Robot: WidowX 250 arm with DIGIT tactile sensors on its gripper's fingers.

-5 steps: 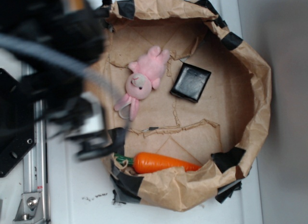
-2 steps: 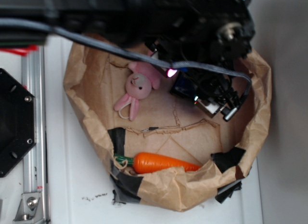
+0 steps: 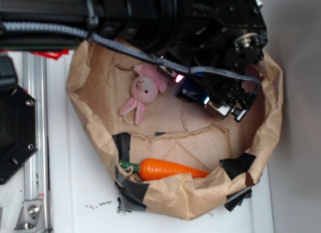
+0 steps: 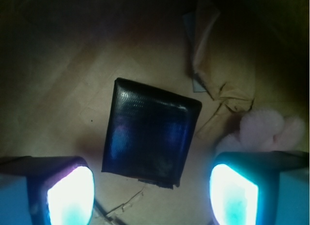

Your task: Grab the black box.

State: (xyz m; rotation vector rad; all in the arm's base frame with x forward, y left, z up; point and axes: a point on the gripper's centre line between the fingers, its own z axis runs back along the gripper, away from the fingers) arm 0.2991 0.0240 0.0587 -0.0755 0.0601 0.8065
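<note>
At the far left of the exterior view, a large black hexagonal plate with screws [image 3: 15, 135] lies on the white table [image 3: 75, 193] beside a metal rail [image 3: 35, 143]. To its right sits a crumpled brown paper enclosure [image 3: 266, 123] patched with black tape strips [image 3: 123, 143]. Inside it, a pink plush bunny [image 3: 143, 90] lies at the left and an orange plastic carrot [image 3: 170, 169] along the near wall. Further right, the robot's black gripper [image 3: 218, 100] hangs over the small flat glossy black box [image 3: 193, 91], which is mostly covered by it. In the wrist view, the black box [image 4: 150, 133] lies flat on the paper floor between the two glowing fingertip pads [image 4: 70, 196], which are spread wide and touching nothing.
</note>
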